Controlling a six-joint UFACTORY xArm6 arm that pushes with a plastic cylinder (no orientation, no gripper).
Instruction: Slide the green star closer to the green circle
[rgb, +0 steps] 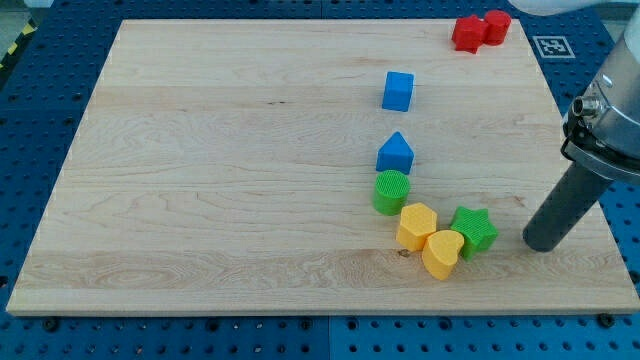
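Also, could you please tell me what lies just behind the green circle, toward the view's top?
A blue block with a pointed top sits right behind the green circle. Its base edge is covered by the circle, so contact cannot be confirmed.

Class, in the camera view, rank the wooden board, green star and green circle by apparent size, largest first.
1. wooden board
2. green star and green circle: these look alike in size, so no ranking.

Beside my tip (541, 243), which is dark grey, the star (474, 230) is green, as is the circle (391, 191); two yellow blocks (430, 240) and pale wood-grain board (220, 180).
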